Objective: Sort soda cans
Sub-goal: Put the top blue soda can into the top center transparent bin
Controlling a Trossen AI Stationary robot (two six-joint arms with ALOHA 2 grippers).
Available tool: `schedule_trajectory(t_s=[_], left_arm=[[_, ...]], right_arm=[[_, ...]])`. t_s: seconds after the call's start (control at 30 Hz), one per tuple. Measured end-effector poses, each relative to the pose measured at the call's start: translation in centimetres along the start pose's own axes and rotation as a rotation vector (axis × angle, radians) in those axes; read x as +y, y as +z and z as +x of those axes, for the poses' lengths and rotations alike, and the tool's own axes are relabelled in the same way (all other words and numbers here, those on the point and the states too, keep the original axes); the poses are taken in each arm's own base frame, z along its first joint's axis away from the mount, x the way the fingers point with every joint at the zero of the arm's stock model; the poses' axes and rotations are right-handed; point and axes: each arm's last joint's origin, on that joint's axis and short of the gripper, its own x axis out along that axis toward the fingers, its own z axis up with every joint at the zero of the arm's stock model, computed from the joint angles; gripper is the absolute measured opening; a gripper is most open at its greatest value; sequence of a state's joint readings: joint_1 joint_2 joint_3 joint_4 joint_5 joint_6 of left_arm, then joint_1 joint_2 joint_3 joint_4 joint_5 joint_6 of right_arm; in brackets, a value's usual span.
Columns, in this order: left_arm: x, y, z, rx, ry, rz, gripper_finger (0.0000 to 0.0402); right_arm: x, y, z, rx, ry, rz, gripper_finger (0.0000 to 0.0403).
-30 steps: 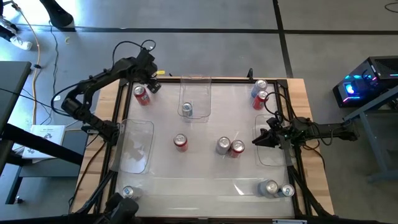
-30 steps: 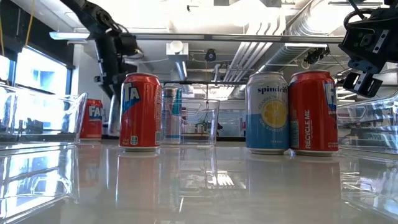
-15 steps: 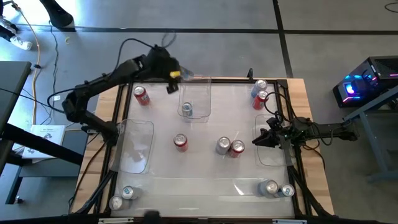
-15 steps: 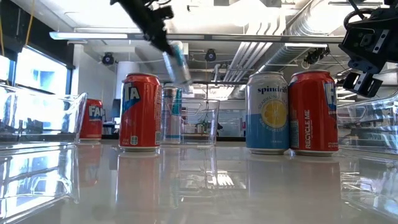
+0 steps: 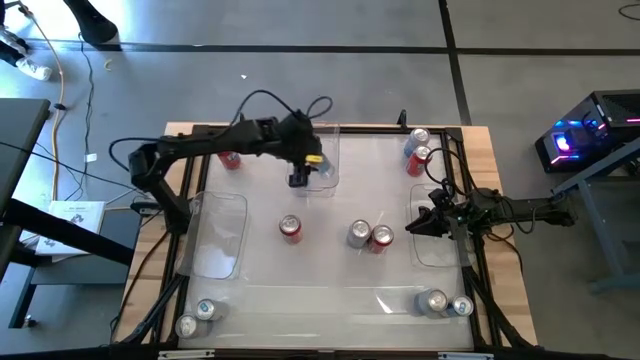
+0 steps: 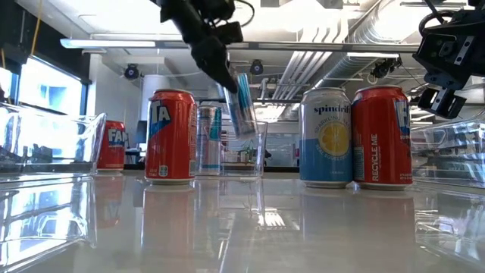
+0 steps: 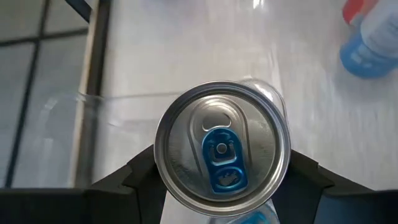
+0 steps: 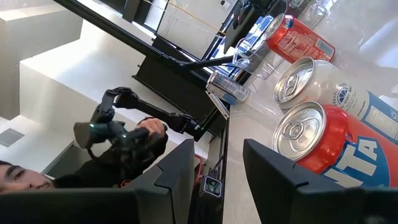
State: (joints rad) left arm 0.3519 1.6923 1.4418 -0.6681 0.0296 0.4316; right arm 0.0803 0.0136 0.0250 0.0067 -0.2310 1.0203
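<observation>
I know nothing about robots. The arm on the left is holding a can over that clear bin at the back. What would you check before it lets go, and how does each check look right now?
1. Left gripper shut on the slim blue-tabbed silver can: ok.
2. Held can above the clear rectangular plastic bin at the back: ok.
3. Can upright for release: not ok, it hangs tilted in the low view.
4. Room left in the bin: ok; it holds just one slim can.
5. Right gripper away from the drop, over the right-hand clear bin: ok.
6. Red can in mid-table outside the bin: ok.
</observation>
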Motion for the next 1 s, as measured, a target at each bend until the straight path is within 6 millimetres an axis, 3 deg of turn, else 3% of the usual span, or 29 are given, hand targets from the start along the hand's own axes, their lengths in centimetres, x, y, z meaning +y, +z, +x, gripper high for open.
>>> schedule_trajectory(t_s=[0.17, 0.73, 1.0], left_arm=[[0.0, -0.8, 1.6, 0.080, -0.041, -0.048, 0.0213], [1.6, -2.2, 4.0, 0.072, -0.183, -0.143, 0.0218], [1.6, -2.2, 4.0, 0.072, -0.193, -0.136, 0.0260]], right_arm=[[0.0, 0.0, 0.0, 0.000, 0.000, 0.000, 0.0132], [0.0, 0.0, 0.0, 0.000, 0.001, 0.000, 0.0132], [0.0, 0.0, 0.0, 0.000, 0.001, 0.000, 0.0132]])
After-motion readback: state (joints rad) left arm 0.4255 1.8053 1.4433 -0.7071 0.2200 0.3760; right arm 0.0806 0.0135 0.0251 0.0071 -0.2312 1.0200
